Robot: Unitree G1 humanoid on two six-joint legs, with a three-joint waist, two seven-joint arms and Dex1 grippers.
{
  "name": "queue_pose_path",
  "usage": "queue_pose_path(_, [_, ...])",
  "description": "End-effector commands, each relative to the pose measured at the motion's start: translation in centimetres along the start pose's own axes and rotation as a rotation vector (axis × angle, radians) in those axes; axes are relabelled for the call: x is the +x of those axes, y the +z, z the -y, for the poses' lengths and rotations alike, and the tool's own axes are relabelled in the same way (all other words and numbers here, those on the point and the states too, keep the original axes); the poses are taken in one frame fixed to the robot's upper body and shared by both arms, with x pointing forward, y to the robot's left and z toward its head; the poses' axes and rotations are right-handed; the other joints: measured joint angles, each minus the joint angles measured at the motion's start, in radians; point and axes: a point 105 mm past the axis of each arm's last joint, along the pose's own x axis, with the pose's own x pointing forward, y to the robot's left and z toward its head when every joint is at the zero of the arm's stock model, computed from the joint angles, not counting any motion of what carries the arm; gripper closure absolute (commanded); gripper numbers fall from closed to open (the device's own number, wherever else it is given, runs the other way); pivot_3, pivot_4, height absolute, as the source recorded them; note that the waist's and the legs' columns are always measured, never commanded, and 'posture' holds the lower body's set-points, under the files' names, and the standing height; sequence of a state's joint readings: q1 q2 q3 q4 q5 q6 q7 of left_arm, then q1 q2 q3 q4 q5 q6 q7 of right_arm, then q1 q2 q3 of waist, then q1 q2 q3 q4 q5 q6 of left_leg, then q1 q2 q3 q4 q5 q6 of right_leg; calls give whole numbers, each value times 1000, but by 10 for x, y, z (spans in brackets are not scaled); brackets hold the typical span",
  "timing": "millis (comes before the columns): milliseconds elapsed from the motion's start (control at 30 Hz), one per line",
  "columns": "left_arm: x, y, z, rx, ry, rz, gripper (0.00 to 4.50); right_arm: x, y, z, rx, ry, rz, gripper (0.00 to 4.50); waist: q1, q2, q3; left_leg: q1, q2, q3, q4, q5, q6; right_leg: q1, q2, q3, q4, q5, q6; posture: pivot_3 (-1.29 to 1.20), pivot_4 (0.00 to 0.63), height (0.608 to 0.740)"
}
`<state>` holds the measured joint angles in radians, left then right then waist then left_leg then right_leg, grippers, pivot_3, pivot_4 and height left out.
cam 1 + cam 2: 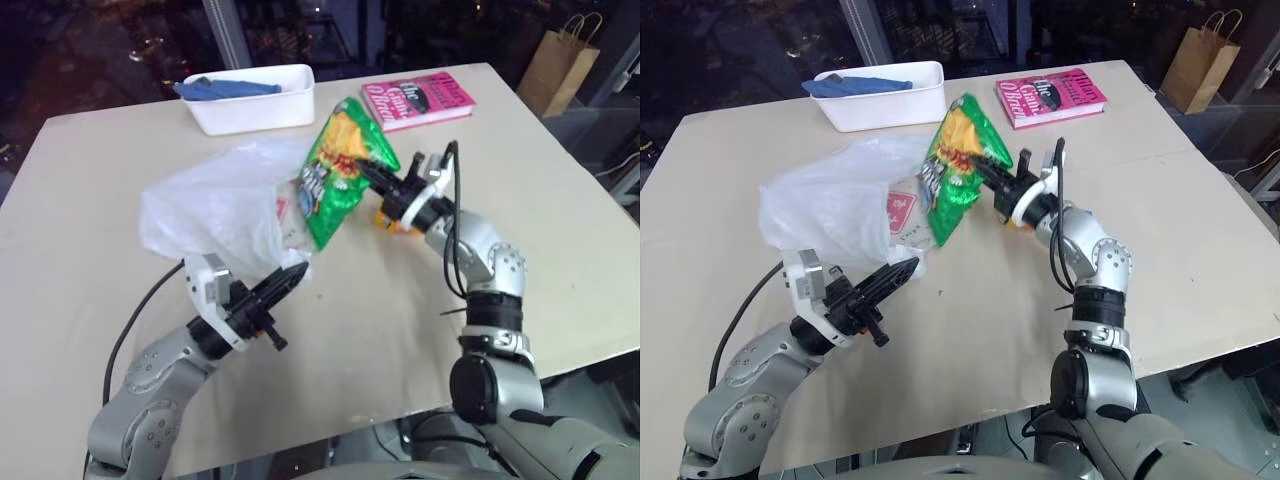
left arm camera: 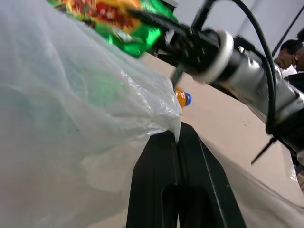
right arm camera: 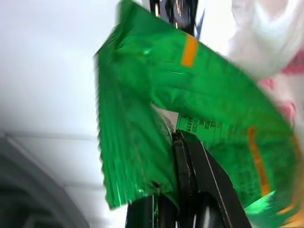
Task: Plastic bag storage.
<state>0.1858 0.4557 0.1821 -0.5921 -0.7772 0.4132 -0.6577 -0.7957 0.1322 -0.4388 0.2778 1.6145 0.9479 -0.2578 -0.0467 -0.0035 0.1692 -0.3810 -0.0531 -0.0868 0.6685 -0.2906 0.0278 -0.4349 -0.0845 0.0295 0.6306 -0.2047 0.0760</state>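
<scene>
A: Where do things stand?

B: The plastic bag [image 1: 215, 205] lies crumpled on the table [image 1: 560, 200], its mouth facing the robot's right. The left gripper [image 1: 290, 281] is clenched on the bag's rim near the front edge; the wrist view has the film pinched between the two black fingers. The right gripper [image 1: 372, 172] is clamped on the edge of the green chips packet [image 1: 335, 175], which hangs tilted in the air just at the bag's opening.

A: So the packet goes in?

B: That's my reading. I can't tell from here how wide the mouth gapes, as the film is bunched up.

A: How to do it well?

B: Lift the pinched rim up and a little away so the mouth opens, then lead the packet in lower corner first, along the table, and let go only once most of it is inside. Watch the small orange bottle under the right gripper, and avoid dragging the whole bag sideways.
</scene>
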Motion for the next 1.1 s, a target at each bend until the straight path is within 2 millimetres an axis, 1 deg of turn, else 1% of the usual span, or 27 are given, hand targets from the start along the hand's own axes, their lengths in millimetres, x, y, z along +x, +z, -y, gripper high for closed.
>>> queue_pose_path(33, [2, 4, 4, 20, -25, 14, 4500, 33, -39, -30, 93, 122, -80, 4401, 0, 0, 0, 0, 0, 0, 0, 0, 0, 0, 0, 0, 0, 0, 0, 0, 150, 740])
queue_pose_path(67, [4, 5, 3, 22, -28, 17, 4500, 35, -44, -27, 84, 110, -95, 4401, 1, 0, 0, 0, 0, 0, 0, 0, 0, 0, 0, 0, 0, 0, 0, 0, 150, 740])
queue_pose_path(133, [9, 5, 3, 21, -37, 24, 4500, 38, -61, -12, 31, 43, -155, 4401, 1, 0, 0, 0, 0, 0, 0, 0, 0, 0, 0, 0, 0, 0, 0, 0, 150, 740])
queue_pose_path(200, [13, 5, 3, 20, -43, 28, 4500, 39, -68, -3, -1, 17, -174, 4401, 1, 0, 0, 0, 0, 0, 0, 0, 0, 0, 0, 0, 0, 0, 0, 0, 150, 740])
queue_pose_path(233, [16, 5, 3, 19, -46, 34, 4500, 43, -72, -1, 33, 11, -177, 4401, 1, 0, 0, 0, 0, 0, 0, 0, 0, 0, 0, 0, 1, 0, 0, 0, 150, 740])
queue_pose_path(267, [20, 4, 2, 19, -48, 39, 4500, 46, -77, -3, 62, 22, -181, 4401, 1, 0, 0, 0, 0, 0, 0, 0, 0, 0, 0, 0, 1, 0, 0, 0, 150, 740])
queue_pose_path(333, [25, 3, 1, 21, -47, 48, 4500, 52, -87, -16, 111, 81, -212, 4401, 4, 0, 0, 0, -1, 0, 0, 0, 0, 0, 0, 0, 1, 0, 0, 0, 150, 740])
queue_pose_path(400, [27, 2, 1, 23, -47, 54, 4500, 53, -97, -29, 106, 140, -264, 4401, 3, 0, 0, 0, -1, 0, 1, 0, 0, 0, -1, 0, 1, 0, 0, 0, 150, 740])
queue_pose_path(433, [28, 3, 0, 25, -44, 60, 4500, 52, -103, -29, 91, 139, -300, 4401, 3, 0, 0, 0, -1, 0, 1, 0, 0, 0, -1, 1, 0, 0, 0, 0, 150, 740])
queue_pose_path(500, [30, 6, -4, 27, -26, 87, 4500, 48, -115, -4, 8, 15, -369, 4401, 1, 0, 0, 0, -1, 0, 0, 0, 0, 0, 0, 1, 0, 0, 0, 0, 150, 740])
queue_pose_path(533, [31, 8, -6, 30, -16, 100, 4500, 45, -118, 11, -38, -56, -391, 4401, 0, 0, 0, 0, -1, 0, 0, 0, 0, 0, 0, 1, 0, 0, 0, 0, 150, 740])
queue_pose_path(600, [31, 10, -10, 32, 2, 116, 4500, 37, -117, 30, -138, -140, -418, 4401, -1, 0, 0, 0, 0, 0, 0, 0, 0, 0, 0, 1, 1, 0, 0, 0, 150, 740])
queue_pose_path(633, [30, 10, -11, 32, 8, 119, 4500, 33, -115, 36, -204, -164, -431, 3901, -1, 0, 0, 0, 0, 0, 0, 0, 0, 0, 0, 1, 1, 0, 0, 0, 150, 740])
queue_pose_path(667, [29, 10, -12, 31, 15, 119, 4500, 29, -113, 41, -278, -182, -444, 3734, 0, 0, 0, 0, -1, 0, 0, 0, 0, -1, 0, 1, 1, 0, 0, 0, 150, 740])
queue_pose_path(700, [27, 9, -14, 30, 23, 117, 4500, 25, -111, 44, -341, -192, -458, 3362, 2, 0, -1, 0, -1, 0, 0, 0, 0, -1, 0, 1, 1, 0, 0, 0, 150, 740])
queue_pose_path(733, [25, 7, -15, 28, 30, 112, 4500, 20, -107, 49, -421, -205, -471, 2887, 3, 0, -1, 0, -1, 0, 1, 0, 0, 0, 0, 1, 1, 0, 0, 0, 150, 740])
queue_pose_path(767, [23, 5, -16, 25, 36, 107, 4500, 16, -102, 53, -492, -215, -481, 2067, 4, 0, -1, 0, -1, 0, 1, 0, 0, 0, -1, 1, 1, 0, 0, 0, 150, 740])
queue_pose_path(800, [22, 4, -16, 24, 38, 104, 4500, 13, -100, 55, -535, -220, -488, 1881, 5, 0, -1, 0, -2, 0, 1, 0, 0, 0, -1, 1, 1, 0, 0, 0, 150, 740])
queue_pose_path(833, [20, 2, -16, 21, 42, 99, 4500, 7, -94, 60, -588, -239, -503, 1320, 6, 0, -1, 0, -2, 0, 1, 0, 0, 0, -1, 1, 1, 0, 0, 0, 150, 740])
queue_pose_path(867, [18, 0, -16, 18, 46, 94, 4500, 3, -89, 65, -628, -261, -511, 1112, 6, 0, -1, 0, -2, 0, 2, 0, 0, 0, -1, 1, 1, 0, 0, 0, 150, 740])
queue_pose_path(933, [15, -4, -15, 13, 54, 84, 4500, -6, -69, 75, -739, -319, -501, 152, 6, 0, -1, 0, -3, 0, 2, 0, 0, 1, -1, 0, 1, 0, 0, 0, 150, 740])
queue_pose_path(967, [14, -5, -15, 13, 57, 81, 4500, -9, -61, 76, -779, -329, -490, 57, 6, 0, -1, 0, -3, -1, 2, 0, 0, 1, -1, 0, 1, 0, 0, 0, 150, 740])
queue_pose_path(1033, [12, -6, -15, 14, 62, 81, 4500, -11, -50, 74, -804, -324, -467, 57, 6, 0, -1, 0, -3, -1, 2, 0, 0, 0, -1, -1, 1, 0, 0, 0, 150, 740])
queue_pose_path(1100, [11, -6, -15, 12, 68, 82, 4500, -12, -33, 61, -806, -288, -413, 57, 2, 0, -1, 0, -2, 0, 1, 0, 0, 0, 0, 0, 1, 0, 0, 0, 150, 740])
